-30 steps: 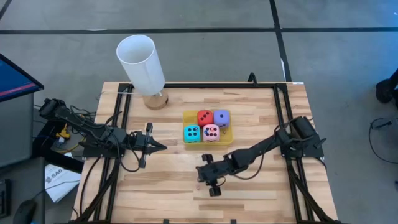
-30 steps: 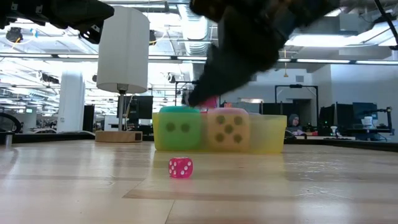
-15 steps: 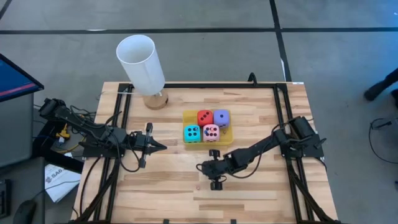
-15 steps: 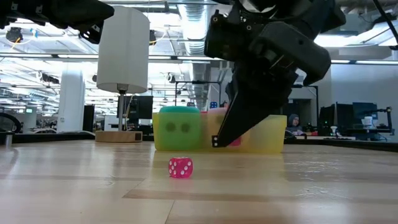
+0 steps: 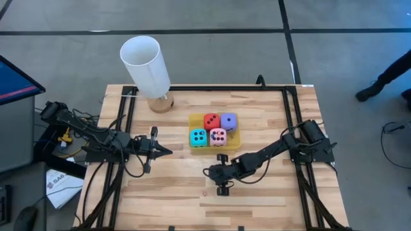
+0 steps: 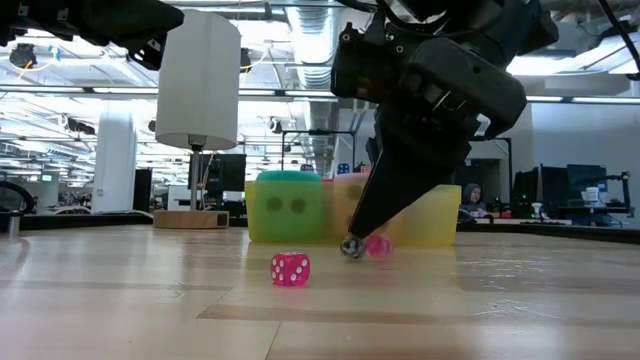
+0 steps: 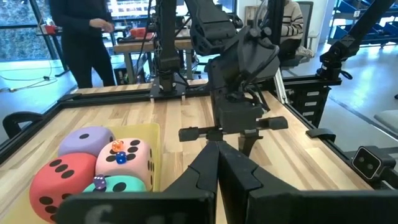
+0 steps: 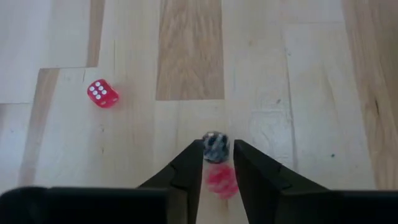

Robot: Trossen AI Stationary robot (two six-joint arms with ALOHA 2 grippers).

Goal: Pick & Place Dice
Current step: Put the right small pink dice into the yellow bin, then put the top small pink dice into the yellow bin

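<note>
On yellow tray: four big dice, with a few tiny dice on top.

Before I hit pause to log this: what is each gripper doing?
Left gripper: shut, empty, waiting at the table's left.
Right gripper: open a little, low over two tiny dice; neither is held.

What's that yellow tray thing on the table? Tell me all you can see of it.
The yellow tray is a shallow, square, translucent plastic-looking box lying flat on the wooden table, toward its far side. It holds four soft dice packed two by two: red, purple, cyan and pink, with a few tiny dice on top. Neither gripper touches it.
</note>
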